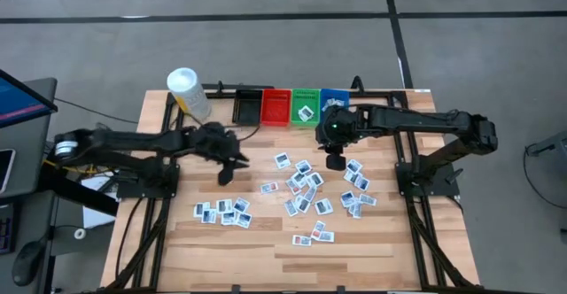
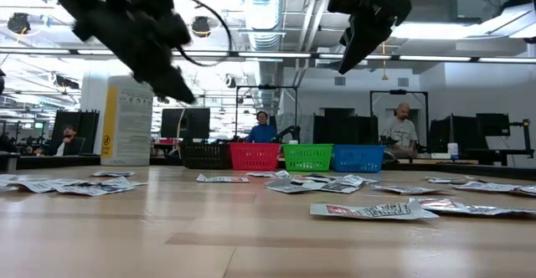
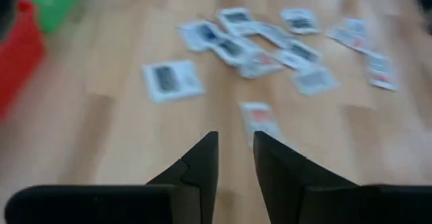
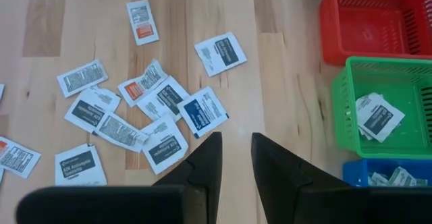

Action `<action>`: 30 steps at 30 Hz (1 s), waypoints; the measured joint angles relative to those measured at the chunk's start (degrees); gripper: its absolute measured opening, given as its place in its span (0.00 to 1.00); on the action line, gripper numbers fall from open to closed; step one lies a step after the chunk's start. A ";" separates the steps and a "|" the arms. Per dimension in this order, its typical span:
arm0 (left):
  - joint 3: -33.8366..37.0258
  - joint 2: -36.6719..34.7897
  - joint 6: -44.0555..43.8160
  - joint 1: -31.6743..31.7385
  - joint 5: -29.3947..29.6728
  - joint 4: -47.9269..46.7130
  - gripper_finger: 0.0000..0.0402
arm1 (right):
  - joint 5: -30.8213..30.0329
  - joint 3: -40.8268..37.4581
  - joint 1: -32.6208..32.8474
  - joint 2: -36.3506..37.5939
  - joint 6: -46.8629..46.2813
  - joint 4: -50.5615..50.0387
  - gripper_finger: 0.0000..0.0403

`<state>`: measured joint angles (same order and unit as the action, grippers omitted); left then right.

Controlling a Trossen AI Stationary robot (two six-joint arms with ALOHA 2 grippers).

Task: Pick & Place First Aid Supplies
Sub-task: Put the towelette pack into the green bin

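Both tools (image 1: 232, 168) (image 1: 336, 161) aloft, slightly parted.

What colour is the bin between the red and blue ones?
Green, with white packets inside; clearest in the right wrist view.

open-plan lab | exposed ceiling ducts (image 2: 268, 10); monitors (image 2: 184, 123); seated people (image 2: 402, 127)

Two dark, cable-trailing jointed arms
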<state>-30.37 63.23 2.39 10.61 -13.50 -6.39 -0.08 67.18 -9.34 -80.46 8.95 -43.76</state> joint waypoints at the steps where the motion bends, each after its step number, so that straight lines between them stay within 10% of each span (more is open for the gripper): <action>1: 0.00 -2.14 -0.98 -1.59 0.09 -2.67 0.24 | 0.00 0.00 0.00 -0.21 0.00 0.32 0.19; 10: 0.00 -10.37 -16.04 -14.69 6.27 -23.37 0.24 | -0.05 0.11 0.66 -2.51 0.82 3.97 0.19; 30: 8.98 -5.90 -35.88 -26.89 10.07 -24.28 0.24 | 0.02 -0.07 2.60 -10.61 2.56 4.08 0.19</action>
<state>-21.39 57.33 -33.49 -16.27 -3.44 -30.67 -0.06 67.11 -6.74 -91.07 11.51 -39.68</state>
